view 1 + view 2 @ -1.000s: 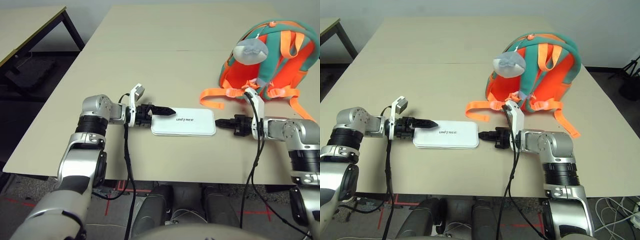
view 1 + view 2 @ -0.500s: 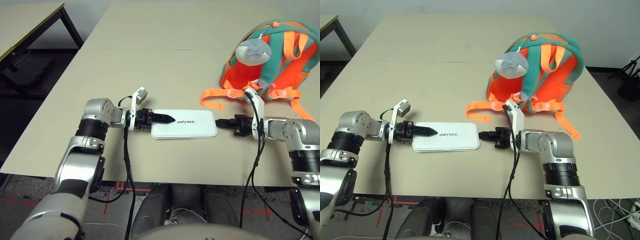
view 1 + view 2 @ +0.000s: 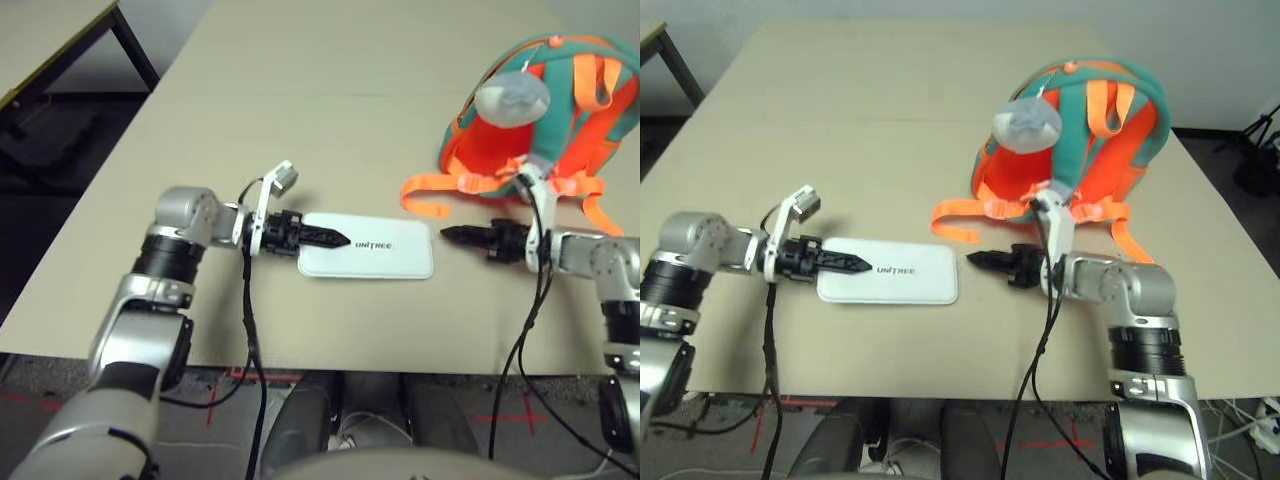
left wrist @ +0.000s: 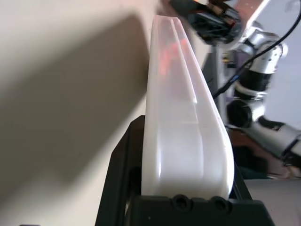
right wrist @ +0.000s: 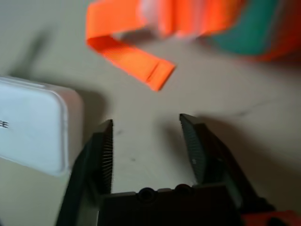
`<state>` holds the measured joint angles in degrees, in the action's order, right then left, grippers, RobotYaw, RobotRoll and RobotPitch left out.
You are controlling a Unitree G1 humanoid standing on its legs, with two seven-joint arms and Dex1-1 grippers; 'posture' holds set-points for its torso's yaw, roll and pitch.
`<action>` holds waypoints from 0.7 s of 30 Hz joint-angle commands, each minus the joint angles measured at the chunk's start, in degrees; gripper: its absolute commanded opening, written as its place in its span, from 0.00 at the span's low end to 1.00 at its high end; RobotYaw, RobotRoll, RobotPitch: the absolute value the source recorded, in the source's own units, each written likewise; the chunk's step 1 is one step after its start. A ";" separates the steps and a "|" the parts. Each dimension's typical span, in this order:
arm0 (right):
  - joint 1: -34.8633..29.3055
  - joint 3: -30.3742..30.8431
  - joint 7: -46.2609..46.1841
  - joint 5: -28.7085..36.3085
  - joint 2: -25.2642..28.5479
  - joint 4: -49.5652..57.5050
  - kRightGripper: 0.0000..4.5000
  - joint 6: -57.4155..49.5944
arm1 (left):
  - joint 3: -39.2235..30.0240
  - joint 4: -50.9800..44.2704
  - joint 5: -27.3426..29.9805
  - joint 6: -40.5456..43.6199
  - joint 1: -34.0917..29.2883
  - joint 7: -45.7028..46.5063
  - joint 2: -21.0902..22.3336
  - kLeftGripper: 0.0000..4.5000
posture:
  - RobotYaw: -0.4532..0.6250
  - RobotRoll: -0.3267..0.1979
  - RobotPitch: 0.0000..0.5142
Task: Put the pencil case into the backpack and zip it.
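My left gripper (image 3: pixel 335 239) pinching the white pencil case (image 3: pixel 372 259) at its left end, case just above the table (image 3: pixel 300 120), my right gripper (image 5: pixel 146 148) spread, just off its right end, backpack (image 3: pixel 545 110) behind right.

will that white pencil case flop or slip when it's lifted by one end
Probably stays stiff: the pencil case looks like a flat hard shell keeping its shape in the left hand. Its smooth, glossy surface might slip. Held at one end only, it may droop or twist.
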<state>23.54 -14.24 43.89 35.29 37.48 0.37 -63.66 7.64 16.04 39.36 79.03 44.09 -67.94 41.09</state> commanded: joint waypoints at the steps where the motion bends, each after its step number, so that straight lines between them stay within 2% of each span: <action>1: -3.02 -1.71 -2.25 0.06 0.42 4.51 0.88 1.45 | 0.15 -4.12 -0.45 -4.65 -1.09 -2.31 3.42 0.32 | 0.36 0.62 0.30; 2: -3.99 -1.92 -2.54 -0.09 0.52 5.80 0.96 2.29 | -0.39 -4.95 -0.40 -5.87 -1.32 -2.48 3.98 0.32 | 0.36 0.62 0.30; 3: -4.76 -2.13 -2.94 -0.11 0.56 6.85 1.00 2.83 | -0.65 -5.61 -0.38 -6.72 -1.51 -2.60 4.46 0.32 | 0.36 0.62 0.30; 7: -8.04 -3.82 -5.22 0.69 0.61 12.34 1.00 3.45 | -3.08 -8.13 0.07 -10.69 -2.44 -2.84 5.74 0.32 | 0.36 0.62 0.30; 12: -9.33 -6.63 -7.23 1.94 2.53 18.59 1.00 2.23 | -5.33 -7.89 0.21 -11.73 -1.96 -2.24 6.56 0.32 | 0.36 0.62 0.31; 17: -6.00 -11.64 -13.20 4.94 1.42 24.83 1.00 0.04 | -6.45 -7.84 0.67 -12.58 -2.49 -3.84 8.36 0.32 | 0.34 0.62 0.34; 21: -4.67 -12.13 -16.64 3.68 1.23 26.95 1.00 2.61 | -5.76 -6.56 -0.20 -14.23 -3.03 -4.97 9.06 0.32 | 0.33 0.62 0.36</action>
<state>18.81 -25.79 28.62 39.41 38.95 26.04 -62.19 2.48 9.22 39.11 65.95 41.49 -71.85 49.46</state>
